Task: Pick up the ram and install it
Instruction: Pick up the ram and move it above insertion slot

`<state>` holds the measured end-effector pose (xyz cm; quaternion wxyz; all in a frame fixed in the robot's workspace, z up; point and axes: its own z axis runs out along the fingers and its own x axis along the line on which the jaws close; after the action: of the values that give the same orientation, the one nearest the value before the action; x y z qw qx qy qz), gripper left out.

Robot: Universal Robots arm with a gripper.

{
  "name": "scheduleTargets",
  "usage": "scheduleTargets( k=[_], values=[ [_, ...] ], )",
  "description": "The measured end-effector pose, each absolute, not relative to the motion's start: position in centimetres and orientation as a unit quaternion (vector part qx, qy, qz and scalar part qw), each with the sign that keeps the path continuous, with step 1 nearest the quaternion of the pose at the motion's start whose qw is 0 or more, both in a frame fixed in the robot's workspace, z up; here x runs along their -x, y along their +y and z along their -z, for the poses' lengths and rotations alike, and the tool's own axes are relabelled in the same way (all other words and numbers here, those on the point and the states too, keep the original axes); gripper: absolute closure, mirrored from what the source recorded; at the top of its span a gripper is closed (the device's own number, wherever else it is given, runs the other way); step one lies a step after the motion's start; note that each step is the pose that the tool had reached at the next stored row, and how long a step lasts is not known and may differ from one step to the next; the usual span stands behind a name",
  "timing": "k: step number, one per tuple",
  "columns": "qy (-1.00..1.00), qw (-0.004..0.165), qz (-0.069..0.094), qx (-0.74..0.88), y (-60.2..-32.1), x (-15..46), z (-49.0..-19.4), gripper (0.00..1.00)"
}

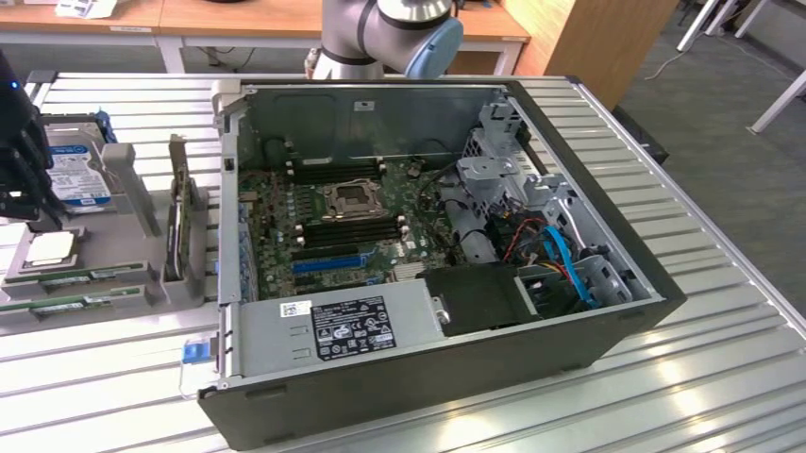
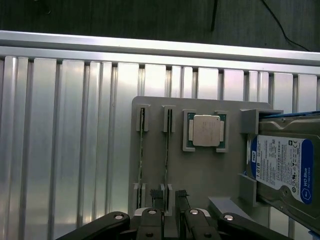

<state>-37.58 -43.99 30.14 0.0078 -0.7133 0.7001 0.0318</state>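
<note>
Two ram sticks stand on edge in slots of a grey holder tray [image 2: 200,175]. They are thin green strips, one [image 2: 141,150] beside the other [image 2: 166,150]. In the exterior view they lie at that view's left [image 1: 94,276] [image 1: 70,304]. My gripper [image 2: 169,196] hovers over the tray, open, its dark fingertips [image 2: 157,192] straddling one end of the second stick with a gap on both sides. In the exterior view the gripper [image 1: 18,179] is a dark shape at the left edge. The motherboard's black memory slots [image 1: 350,229] lie inside the open computer case [image 1: 605,311].
On the tray also sit a square silver processor chip [image 2: 206,130], a blue-labelled hard drive [image 2: 285,165] and an upright card with a metal bracket [image 1: 176,222]. The case stands on a ribbed metal table [image 1: 705,377]. The arm's base [image 1: 377,38] rises behind the case.
</note>
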Motion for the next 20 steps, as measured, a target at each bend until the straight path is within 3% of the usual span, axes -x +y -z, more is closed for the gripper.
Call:
scheduleTargets(
  k=[6, 7, 20],
  values=[
    [0.700, 0.008, -0.032, 0.713, -43.99, 37.58, -30.13, 0.75],
    [0.700, 0.008, -0.032, 0.713, -43.99, 37.58, -30.13, 0.69],
    [0.700, 0.008, -0.032, 0.713, -44.53, 37.58, -30.01, 0.69]
  ],
)
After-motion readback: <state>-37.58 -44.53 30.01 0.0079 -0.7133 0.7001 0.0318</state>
